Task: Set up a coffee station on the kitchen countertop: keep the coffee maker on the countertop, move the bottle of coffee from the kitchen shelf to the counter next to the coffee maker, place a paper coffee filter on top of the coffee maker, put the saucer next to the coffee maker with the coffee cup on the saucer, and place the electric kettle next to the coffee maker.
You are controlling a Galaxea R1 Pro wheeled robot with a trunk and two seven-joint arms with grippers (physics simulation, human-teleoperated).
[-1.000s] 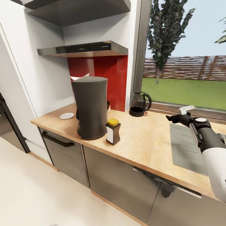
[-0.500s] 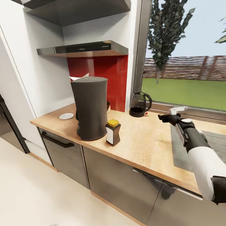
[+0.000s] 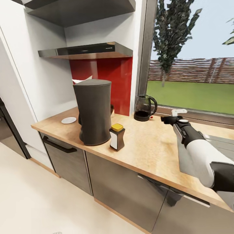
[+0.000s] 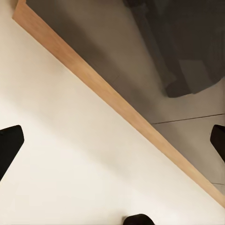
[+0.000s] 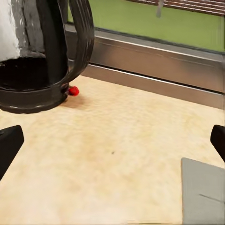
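The dark grey coffee maker (image 3: 94, 112) stands on the kitchen countertop (image 3: 146, 146), seen from its rounded back. Just right of it is the bottle of coffee (image 3: 117, 136) with its yellow cap. An off-white paper coffee filter (image 3: 81, 79) peeks out behind the machine's top. The white saucer (image 3: 69, 120) lies bare to its left. The electric kettle (image 3: 144, 109) (image 5: 42, 61) stands by the window, red switch (image 5: 72, 90) facing my right gripper (image 3: 166, 119) (image 5: 112, 143), which is open and a short way right of it. My left gripper (image 4: 112, 140) is open over the floor. The coffee cup is out of view.
The glossy black kitchen shelf (image 3: 86, 50) hangs above the machine, a thicker grey shelf (image 3: 81, 11) over it. A grey inset sink (image 3: 188, 159) (image 5: 201, 192) lies under my right forearm. The window sill (image 5: 154, 70) runs behind the kettle. Grey drawer fronts (image 3: 130, 191) sit below the worktop.
My right arm has swung left and farther over the counter, bringing the open gripper closer to the kettle. The things on the counter have stayed put.
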